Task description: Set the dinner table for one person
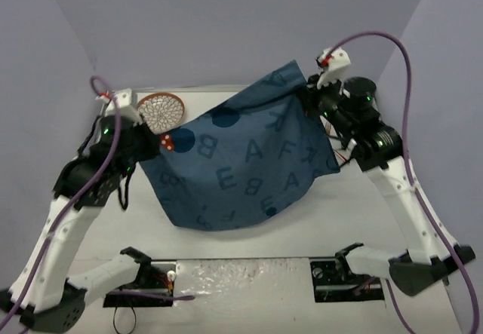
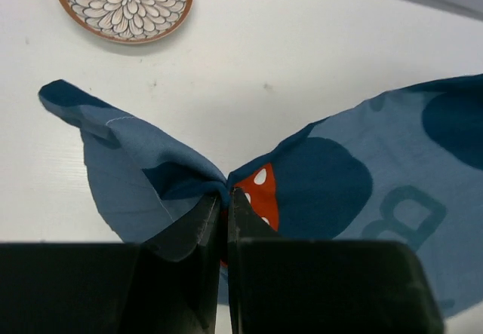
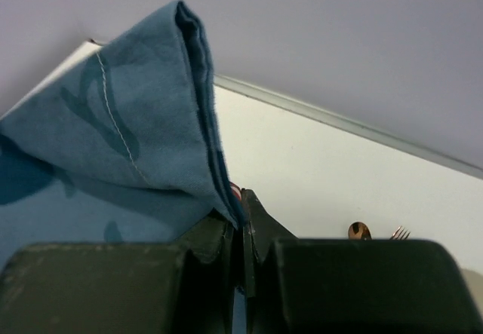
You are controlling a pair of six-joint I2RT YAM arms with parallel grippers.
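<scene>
While both arms hold the cloth, the white surface [image 1: 362, 213] lies underneath everything, spreading out from the arm bases to the far wall. Neither pair of fingers touches it. On my left wrist feed, the left fingers [image 2: 231, 204] are clenched on a bunched corner of the dark blue letter-printed placemat [image 2: 339, 191]. The fabric fans out to either side of the tips, and a red patch with white dots [image 2: 264, 198] sits right at the pinch. Bare surface [image 2: 302, 62] shows beyond those tips, and a patterned plate with a brown rim [image 2: 123, 2] rests on it farther out to the left.

On the right wrist feed, the right fingers [image 3: 249, 209] are likewise clamped on a folded corner of the placemat [image 3: 113, 138], which rises in a peak above the tips. The surface [image 3: 324, 176] runs beyond them to its thin metal edge at the wall. Just over the housing I can make out what look like a spoon bowl [image 3: 359, 231] and fork tines [image 3: 400, 234] lying on it.

From overhead, the left fingers [image 1: 155, 142] grip the cloth's left corner and the right fingers [image 1: 315, 96] grip the far right corner, with the placemat [image 1: 241, 160] slung between them over the middle of the surface. Its near edge sags low, and I cannot tell whether it touches. The plate [image 1: 161, 109] sits at the far left, just beside the cloth's edge.
</scene>
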